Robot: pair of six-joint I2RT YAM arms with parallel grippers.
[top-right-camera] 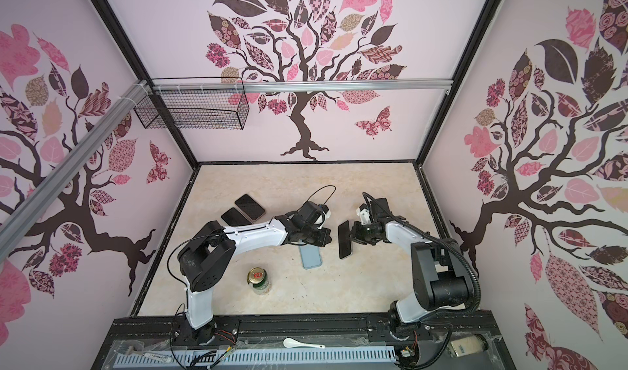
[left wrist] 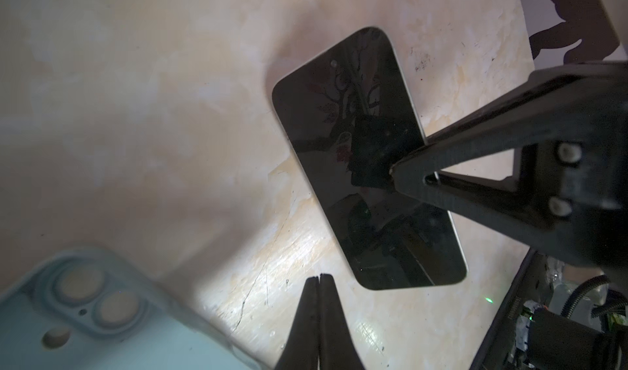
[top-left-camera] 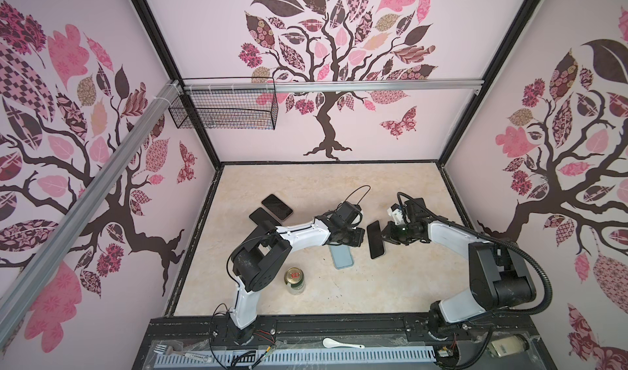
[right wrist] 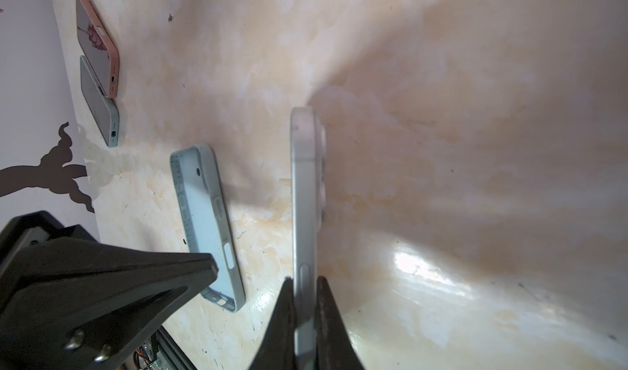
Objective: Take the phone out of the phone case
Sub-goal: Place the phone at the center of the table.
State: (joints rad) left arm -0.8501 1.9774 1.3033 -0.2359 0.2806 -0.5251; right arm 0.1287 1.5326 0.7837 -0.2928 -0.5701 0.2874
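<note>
The phone [top-left-camera: 375, 239] [top-right-camera: 345, 239], dark screen and pale edge, hangs out of its case above the table, with my right gripper [top-left-camera: 385, 237] [right wrist: 304, 280] shut on its long edge. The right wrist view shows the phone [right wrist: 304, 198] edge-on between the fingers. The empty light blue phone case [top-left-camera: 342, 257] [top-right-camera: 311, 257] [right wrist: 207, 222] lies flat on the table, just left of the phone. My left gripper [top-left-camera: 361, 237] [left wrist: 319, 276] hovers over the case's far end, shut with nothing in it. In the left wrist view the phone [left wrist: 367, 161] and the case [left wrist: 102, 324] are apart.
Two more cased phones [top-left-camera: 277, 207] [top-left-camera: 263, 217] lie at the back left. A green can [top-left-camera: 294, 280] stands near the left arm's base. A wire basket [top-left-camera: 224, 108] hangs on the back rail. A white spoon [top-left-camera: 339, 344] and a fork [top-left-camera: 163, 349] lie on the front ledge.
</note>
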